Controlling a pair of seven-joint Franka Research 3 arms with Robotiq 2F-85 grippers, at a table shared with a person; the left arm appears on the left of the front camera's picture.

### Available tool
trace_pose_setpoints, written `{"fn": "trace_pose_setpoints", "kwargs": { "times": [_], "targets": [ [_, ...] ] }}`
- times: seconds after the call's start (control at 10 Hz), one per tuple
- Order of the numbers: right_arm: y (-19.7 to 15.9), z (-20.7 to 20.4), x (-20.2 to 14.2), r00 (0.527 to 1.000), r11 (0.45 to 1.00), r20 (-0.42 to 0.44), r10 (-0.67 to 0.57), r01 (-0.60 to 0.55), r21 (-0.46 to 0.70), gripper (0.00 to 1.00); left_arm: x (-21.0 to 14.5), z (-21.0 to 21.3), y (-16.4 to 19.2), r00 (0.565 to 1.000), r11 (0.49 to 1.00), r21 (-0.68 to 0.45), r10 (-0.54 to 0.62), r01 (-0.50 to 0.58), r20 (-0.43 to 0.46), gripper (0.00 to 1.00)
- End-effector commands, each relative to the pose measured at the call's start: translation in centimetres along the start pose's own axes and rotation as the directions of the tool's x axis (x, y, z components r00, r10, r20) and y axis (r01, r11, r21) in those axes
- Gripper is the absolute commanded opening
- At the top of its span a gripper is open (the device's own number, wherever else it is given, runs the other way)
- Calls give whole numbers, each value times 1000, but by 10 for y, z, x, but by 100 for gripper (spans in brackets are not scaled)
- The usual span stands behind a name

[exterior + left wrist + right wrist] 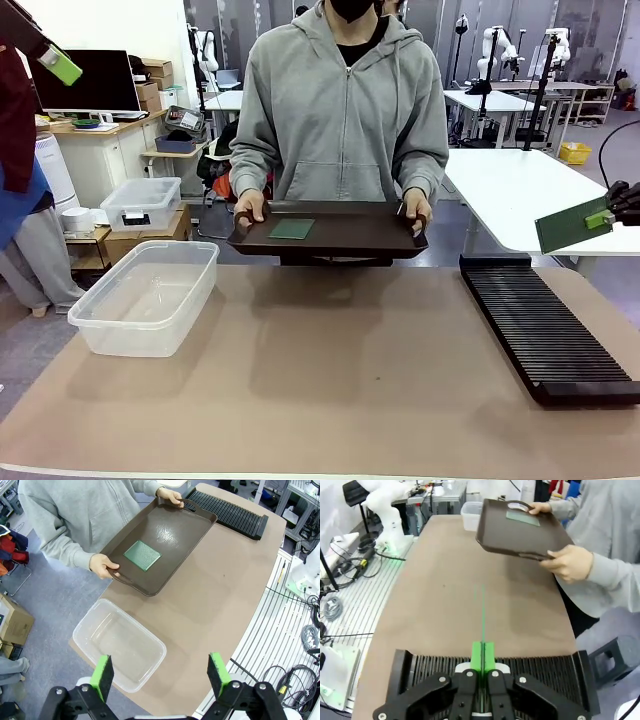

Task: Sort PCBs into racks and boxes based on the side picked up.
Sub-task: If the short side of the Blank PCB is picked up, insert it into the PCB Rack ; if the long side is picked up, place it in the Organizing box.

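your right gripper (612, 214) pinches a board (568, 225) over the rack (545, 325); you'd likely next lower it edge-first into that rack. left gripper (161, 671) gapes, empty.

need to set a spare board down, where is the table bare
Bare table between the clear tub and the black rack, from the held tray to the near edge. Crowded: the right side, where the right claw holds a PCB above the rack.
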State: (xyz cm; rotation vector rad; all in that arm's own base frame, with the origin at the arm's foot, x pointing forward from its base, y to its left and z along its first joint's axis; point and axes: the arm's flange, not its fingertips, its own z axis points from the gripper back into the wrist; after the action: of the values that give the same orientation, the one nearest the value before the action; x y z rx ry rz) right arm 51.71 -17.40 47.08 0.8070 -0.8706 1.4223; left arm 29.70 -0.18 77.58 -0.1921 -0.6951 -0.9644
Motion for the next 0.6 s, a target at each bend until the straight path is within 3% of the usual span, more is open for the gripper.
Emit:
{"fn": "trace_pose_setpoints", "kwargs": {
  "times": [0.0, 0.2, 0.3, 0.5],
  "targets": [
    [-7, 3, -17, 998, 997, 36, -42, 44, -57, 2, -2, -1, 0, 1000, 1000, -9, -4, 4, 7, 100],
    [-16, 8, -28, 963, 974, 149, -226, 227, 10, 2, -2, -1, 0, 1000, 1000, -9, -4, 4, 7, 100],
    [-5, 2, -26, 998, 998, 21, -51, 52, -32, 2, -2, -1, 0, 1000, 1000, -9, -4, 4, 7, 100],
    [-5, 2, -26, 998, 998, 21, -51, 52, -32, 2, -2, -1, 0, 1000, 1000, -9, -4, 4, 7, 100]
  ]
}}
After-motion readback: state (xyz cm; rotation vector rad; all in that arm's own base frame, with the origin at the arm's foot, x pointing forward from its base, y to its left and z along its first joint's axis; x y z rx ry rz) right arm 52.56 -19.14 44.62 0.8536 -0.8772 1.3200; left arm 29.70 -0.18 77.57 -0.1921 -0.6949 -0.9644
